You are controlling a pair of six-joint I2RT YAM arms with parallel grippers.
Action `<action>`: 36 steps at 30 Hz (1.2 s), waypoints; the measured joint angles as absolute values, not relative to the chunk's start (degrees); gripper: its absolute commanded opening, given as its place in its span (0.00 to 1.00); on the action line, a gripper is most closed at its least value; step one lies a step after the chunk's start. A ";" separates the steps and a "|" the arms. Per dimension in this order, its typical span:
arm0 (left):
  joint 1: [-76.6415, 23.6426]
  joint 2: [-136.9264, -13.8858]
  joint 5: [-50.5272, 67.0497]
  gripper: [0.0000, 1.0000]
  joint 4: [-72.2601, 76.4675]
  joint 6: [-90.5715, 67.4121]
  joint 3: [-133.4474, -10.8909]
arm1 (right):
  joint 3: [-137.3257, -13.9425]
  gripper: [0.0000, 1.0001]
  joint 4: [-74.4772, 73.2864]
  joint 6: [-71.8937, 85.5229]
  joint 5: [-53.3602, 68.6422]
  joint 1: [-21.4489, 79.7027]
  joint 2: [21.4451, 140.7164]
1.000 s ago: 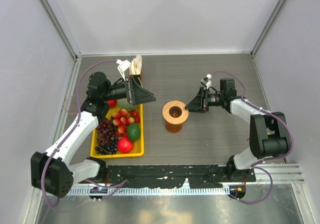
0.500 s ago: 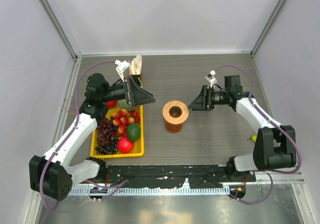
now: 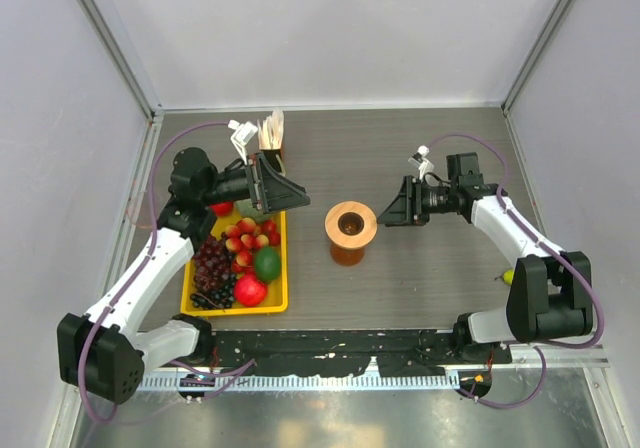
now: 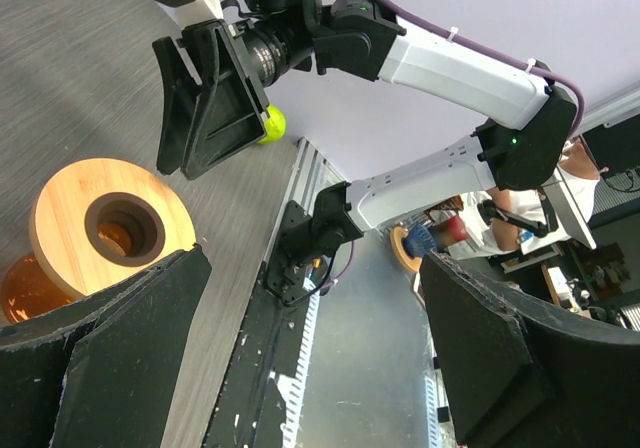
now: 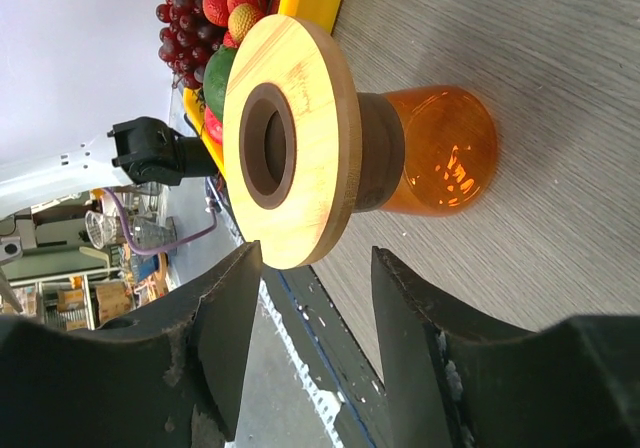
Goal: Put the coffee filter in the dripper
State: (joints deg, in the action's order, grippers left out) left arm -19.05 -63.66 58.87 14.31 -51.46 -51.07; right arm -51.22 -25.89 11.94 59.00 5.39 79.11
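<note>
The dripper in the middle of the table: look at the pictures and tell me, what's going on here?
Two robot arms are at work, and neither holds anything. The left gripper, fingers wide open, hovers over the yellow fruit tray, beside the upright bundle of papers. The right gripper, fingers apart, points at the dripper from its right. No coffee filter is in the dripper yet.
</note>
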 measured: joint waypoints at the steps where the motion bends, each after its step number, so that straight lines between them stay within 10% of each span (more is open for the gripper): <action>1: -19.05 -63.55 58.83 0.99 14.28 -51.35 -51.00 | -51.22 0.52 -25.87 11.97 59.00 5.56 79.33; 36: -19.05 -63.40 58.22 0.99 14.24 -50.57 -50.30 | -52.25 0.47 -24.47 12.38 59.66 9.02 81.06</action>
